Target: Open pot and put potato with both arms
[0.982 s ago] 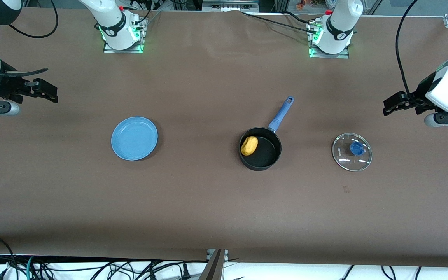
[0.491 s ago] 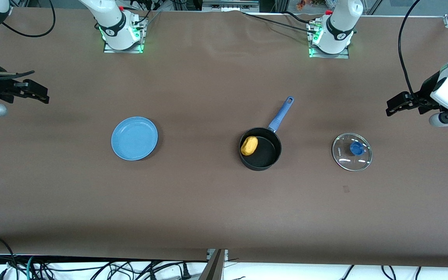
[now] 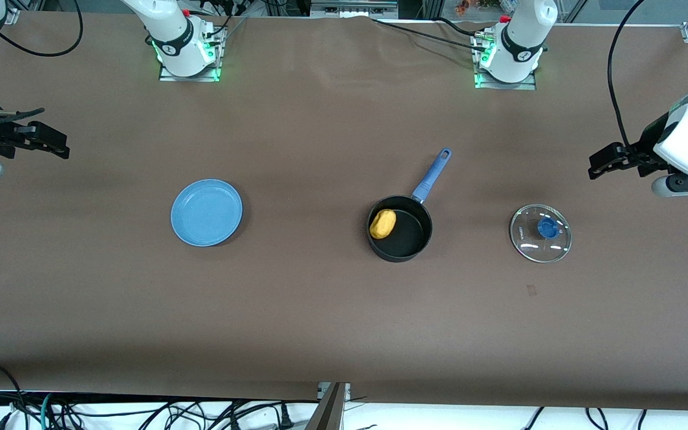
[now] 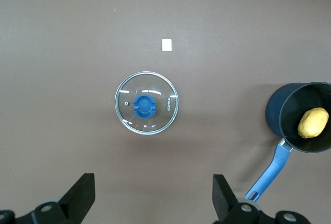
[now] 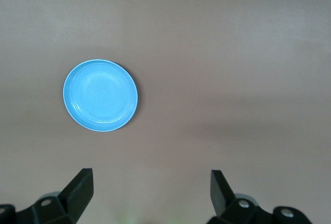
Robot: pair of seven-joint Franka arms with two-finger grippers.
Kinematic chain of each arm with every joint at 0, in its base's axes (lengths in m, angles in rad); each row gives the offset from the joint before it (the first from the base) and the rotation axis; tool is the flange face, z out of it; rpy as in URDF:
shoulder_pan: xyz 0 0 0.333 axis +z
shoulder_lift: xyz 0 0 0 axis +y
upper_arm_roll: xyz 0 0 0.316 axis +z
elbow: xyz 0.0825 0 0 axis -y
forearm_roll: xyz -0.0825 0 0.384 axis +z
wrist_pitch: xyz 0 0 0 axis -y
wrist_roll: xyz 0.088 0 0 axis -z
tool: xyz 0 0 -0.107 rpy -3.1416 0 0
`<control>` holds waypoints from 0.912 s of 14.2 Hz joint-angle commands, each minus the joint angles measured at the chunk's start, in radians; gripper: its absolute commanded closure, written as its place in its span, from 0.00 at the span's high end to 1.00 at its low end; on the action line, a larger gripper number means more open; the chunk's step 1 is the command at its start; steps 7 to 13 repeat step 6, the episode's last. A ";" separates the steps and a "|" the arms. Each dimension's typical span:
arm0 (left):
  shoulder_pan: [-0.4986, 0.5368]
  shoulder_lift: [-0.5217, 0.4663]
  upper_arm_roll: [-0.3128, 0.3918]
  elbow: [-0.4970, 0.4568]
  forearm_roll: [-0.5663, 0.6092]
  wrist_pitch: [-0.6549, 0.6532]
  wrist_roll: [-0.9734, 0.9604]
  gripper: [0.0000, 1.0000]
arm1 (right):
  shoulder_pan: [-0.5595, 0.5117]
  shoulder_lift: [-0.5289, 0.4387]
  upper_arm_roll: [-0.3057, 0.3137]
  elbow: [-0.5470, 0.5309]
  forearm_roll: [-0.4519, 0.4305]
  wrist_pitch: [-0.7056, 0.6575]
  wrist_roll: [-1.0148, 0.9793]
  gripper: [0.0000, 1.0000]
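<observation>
The black pot (image 3: 401,230) with its blue handle stands open mid-table. The yellow potato (image 3: 383,223) lies inside it, against the wall toward the right arm's end. Pot (image 4: 305,118) and potato (image 4: 313,122) also show in the left wrist view. The glass lid (image 3: 540,233) with a blue knob lies flat on the table toward the left arm's end; it also shows in the left wrist view (image 4: 147,103). My left gripper (image 3: 604,160) is open and empty, up over the table's left-arm end. My right gripper (image 3: 51,143) is open and empty, up over the right-arm end.
An empty light-blue plate (image 3: 206,212) lies toward the right arm's end; it also shows in the right wrist view (image 5: 101,95). A small pale tag (image 4: 166,45) lies on the brown table near the lid. Cables run along the front edge.
My right gripper has drawn back toward the table's right-arm end. My left gripper shifted slightly out and back. Pot, potato, lid and plate have not moved.
</observation>
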State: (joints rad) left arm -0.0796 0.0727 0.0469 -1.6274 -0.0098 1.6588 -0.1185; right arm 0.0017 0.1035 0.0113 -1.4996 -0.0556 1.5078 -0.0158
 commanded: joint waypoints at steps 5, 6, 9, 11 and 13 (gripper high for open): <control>-0.005 0.002 -0.007 -0.019 -0.015 0.019 0.023 1.00 | -0.009 0.004 0.006 0.018 0.011 -0.020 -0.018 1.00; -0.005 0.003 -0.007 -0.020 -0.015 0.018 0.023 1.00 | -0.009 0.004 0.006 0.018 0.011 -0.018 -0.018 1.00; -0.005 0.003 -0.007 -0.020 -0.015 0.018 0.023 1.00 | -0.009 0.004 0.006 0.018 0.011 -0.018 -0.018 1.00; -0.005 0.003 -0.007 -0.020 -0.015 0.018 0.023 1.00 | -0.009 0.004 0.006 0.018 0.011 -0.018 -0.018 1.00; -0.005 0.003 -0.007 -0.020 -0.015 0.018 0.023 1.00 | -0.009 0.004 0.006 0.018 0.011 -0.018 -0.018 1.00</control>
